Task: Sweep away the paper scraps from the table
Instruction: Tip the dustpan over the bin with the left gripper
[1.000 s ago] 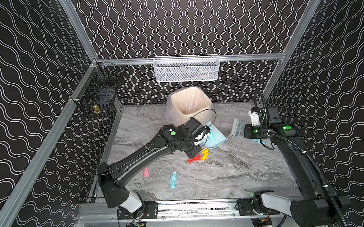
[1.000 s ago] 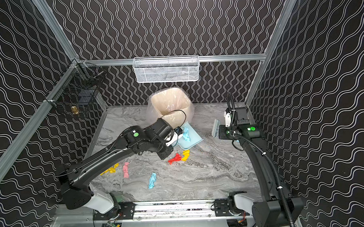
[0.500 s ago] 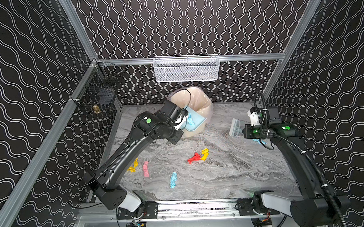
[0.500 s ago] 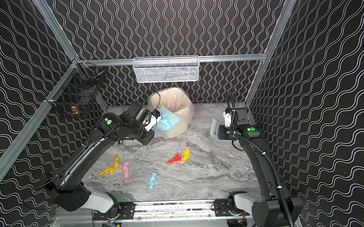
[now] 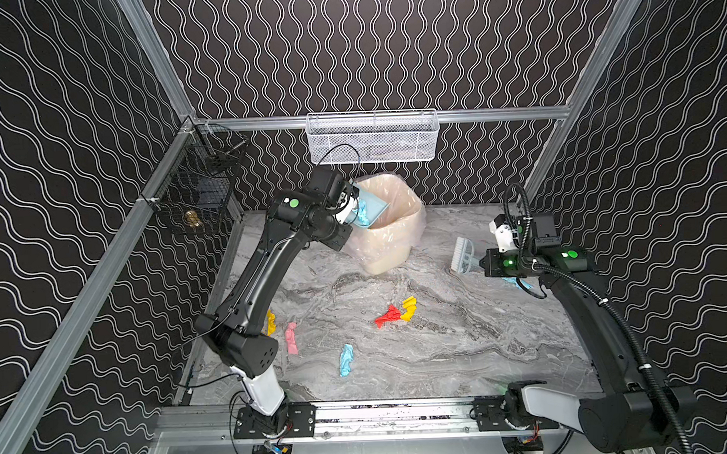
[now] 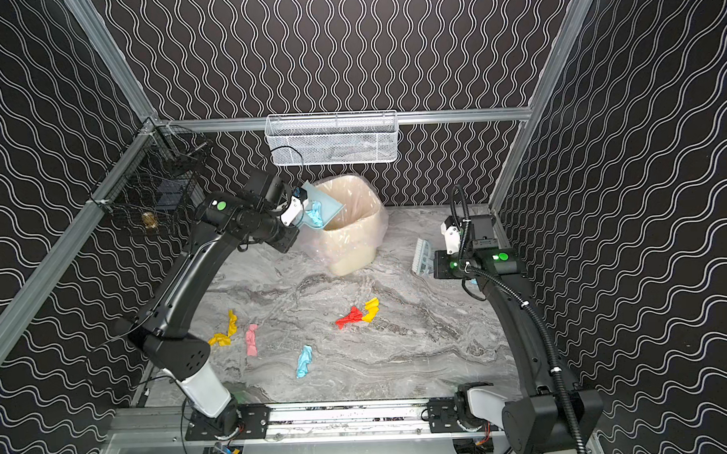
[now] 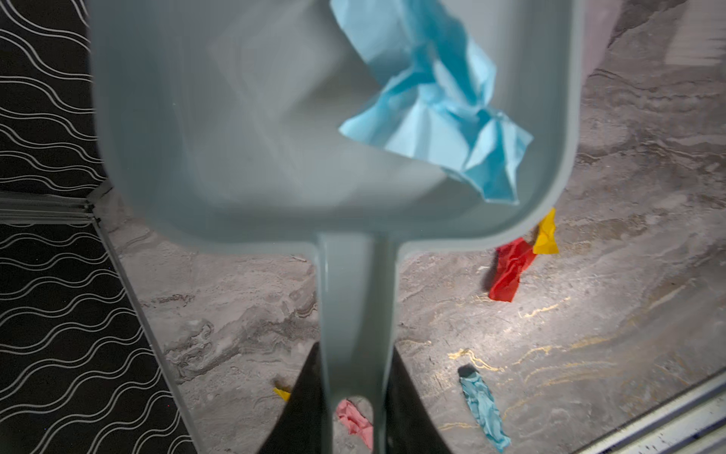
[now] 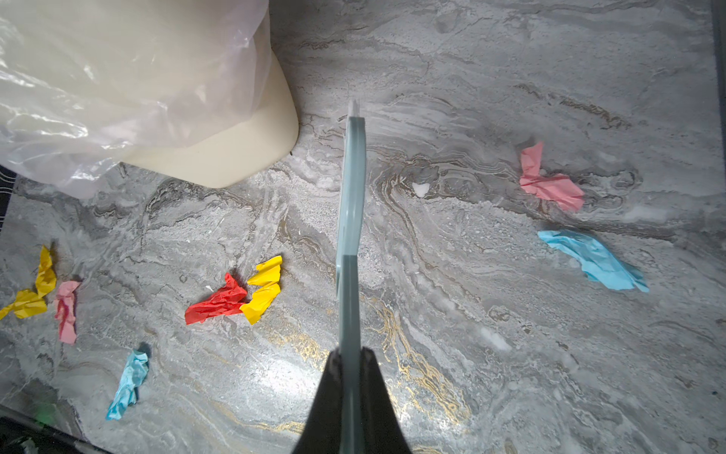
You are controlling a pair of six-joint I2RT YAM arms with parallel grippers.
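The left end effector (image 7: 353, 365) grips the handle of the pale blue plastic dustpan (image 7: 235, 137), which is tilted over the rim of the cream bin (image 5: 391, 239) lined with clear plastic. One crumpled light blue paper scrap (image 7: 436, 118) lies in the dustpan. The right end effector (image 8: 349, 361) is closed on the pale blue brush (image 5: 462, 255) with white bristles, at the right of the grey marble-patterned desk (image 5: 461, 349). On the desk lie a red scrap (image 5: 388, 316) touching a yellow scrap (image 5: 408, 309) in the middle, a light blue scrap (image 5: 346, 359) nearer the front, and a pink scrap (image 5: 291, 338) beside the left arm (image 5: 263, 277).
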